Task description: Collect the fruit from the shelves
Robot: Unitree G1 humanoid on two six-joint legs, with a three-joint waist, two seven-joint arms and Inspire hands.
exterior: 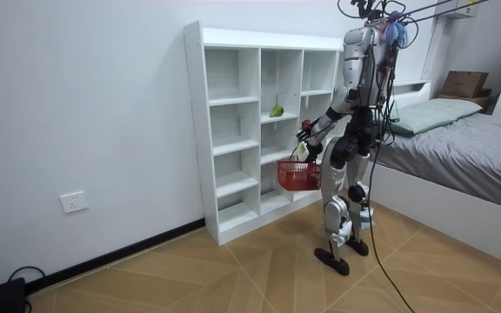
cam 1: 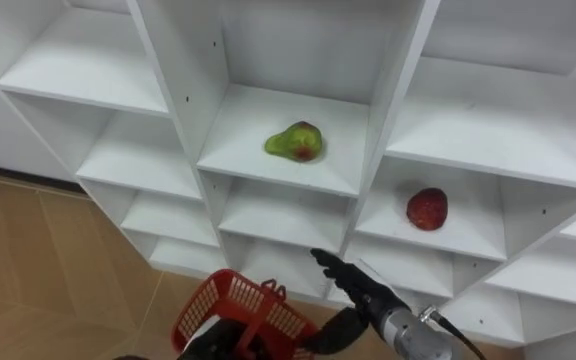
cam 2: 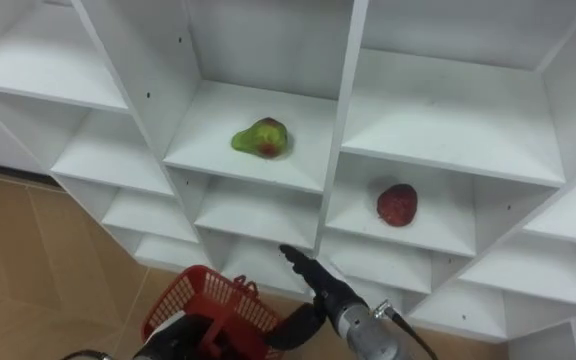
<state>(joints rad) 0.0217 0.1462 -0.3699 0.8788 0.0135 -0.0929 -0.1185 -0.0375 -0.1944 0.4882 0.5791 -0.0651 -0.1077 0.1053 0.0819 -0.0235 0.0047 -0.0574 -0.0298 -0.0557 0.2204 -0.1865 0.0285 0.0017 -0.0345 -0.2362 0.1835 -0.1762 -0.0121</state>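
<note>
- Green-and-red fruit lies on its side in the centre of the frame, on a shelf in the middle column of the white closet. Its long axis runs roughly left to right across the picture.
- A rounder red fruit sits right of centre, one compartment to the right and on a slightly lower shelf, well apart from the first.
- Below both, at lower centre, the right hand reaches in from the lower right. Its fingers are straight and spread apart, holding nothing and touching neither fruit.
- The green-and-red fruit lies up and slightly left of those fingers, along the way they point, with an empty compartment between. The red fruit lies up and to the right.
- The free right hand looks the likelier one for either pick. For the green-and-red fruit, closing across the short axis seems the easier hold.
- A red basket hangs at the bottom of the frame, left of the right hand, out in front of the shelves over the wooden floor.
- The left hand shows dark at the bottom edge over the basket; how it grips, I cannot tell.
</note>
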